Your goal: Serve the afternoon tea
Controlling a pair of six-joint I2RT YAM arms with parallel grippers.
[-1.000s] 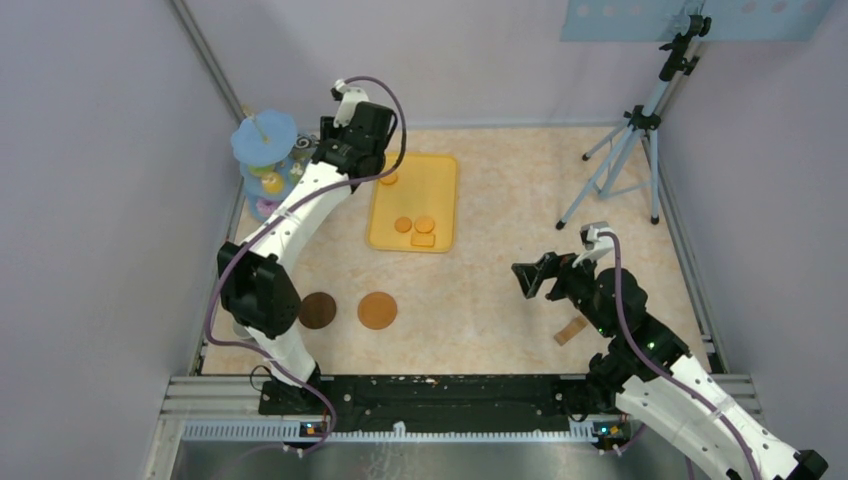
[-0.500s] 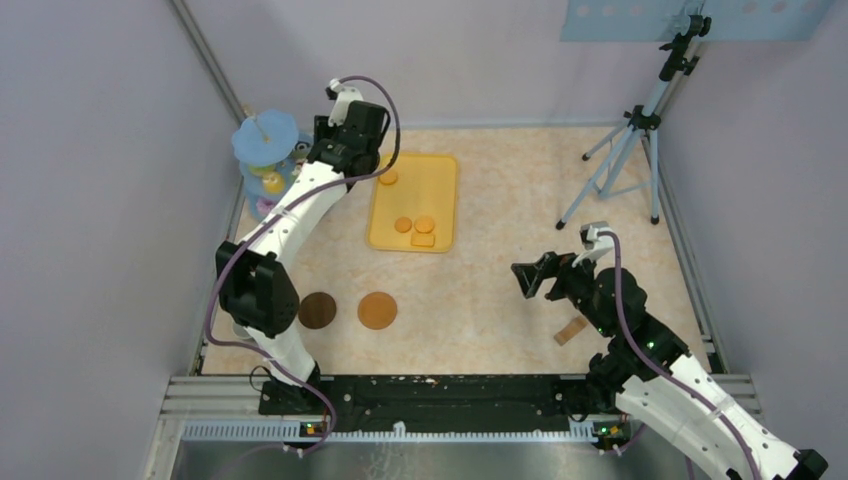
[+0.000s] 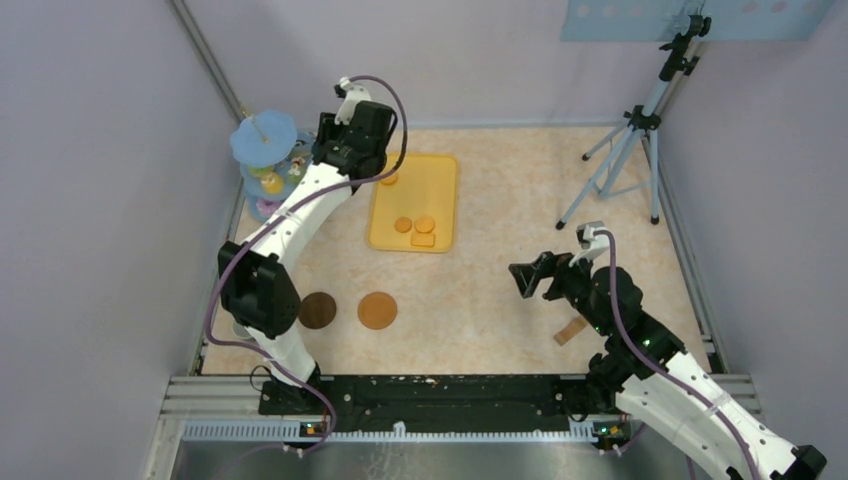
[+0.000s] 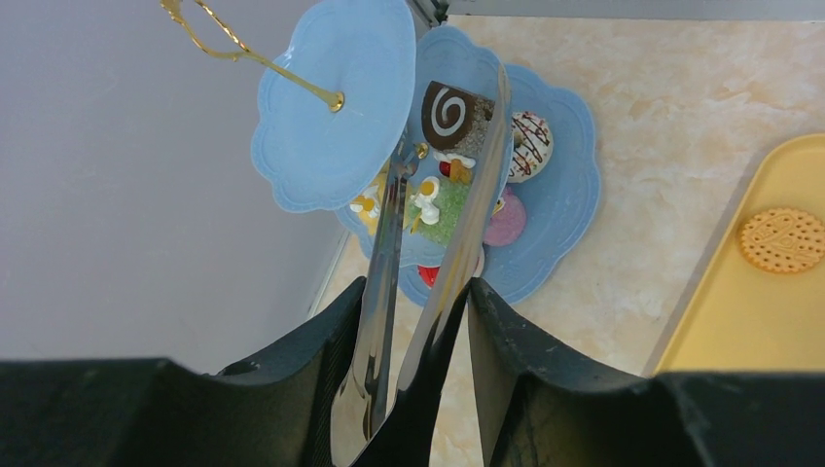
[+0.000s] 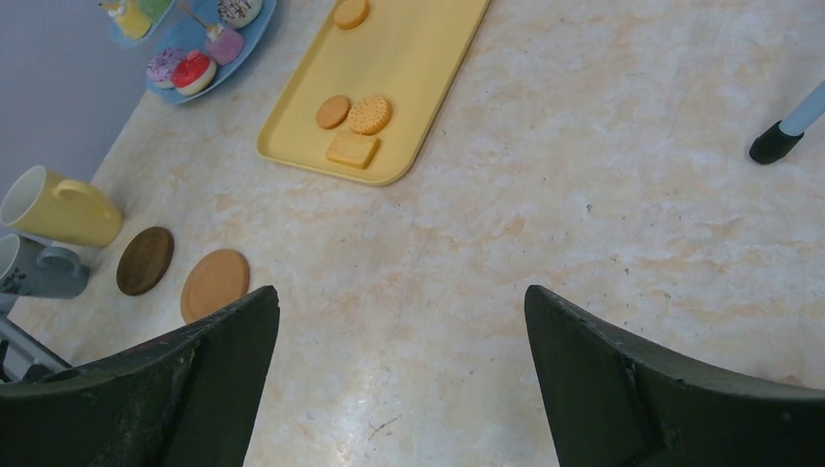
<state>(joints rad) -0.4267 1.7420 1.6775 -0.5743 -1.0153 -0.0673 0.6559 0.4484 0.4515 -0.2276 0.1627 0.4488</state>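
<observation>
Two arms, only one busy. Left pincer point(image 4: 413, 311) is clamped on the metal tongs point(image 4: 475, 195), whose blades poke in under the top plate of the blue cake stand point(image 4: 331, 117) and straddle the green cake point(image 4: 449, 206) on the middle tier. My guess: its fat fingers wouldn't fit between the plates. Can't tell if the cake's pinched yet. That top plate and the gold handle point(image 4: 243, 49) crowd the way out.

Right pincer point(image 5: 401, 297) hangs wide open and empty over the desk point(image 5: 584, 195). Biscuits point(image 3: 414, 224) sit on the yellow tray point(image 3: 440, 180). Coasters point(image 3: 377, 309), yellow mug point(image 5: 58, 206) and grey mug point(image 5: 34, 268) wait by the left base. Tripod point(image 3: 620, 150) stands well apart.
</observation>
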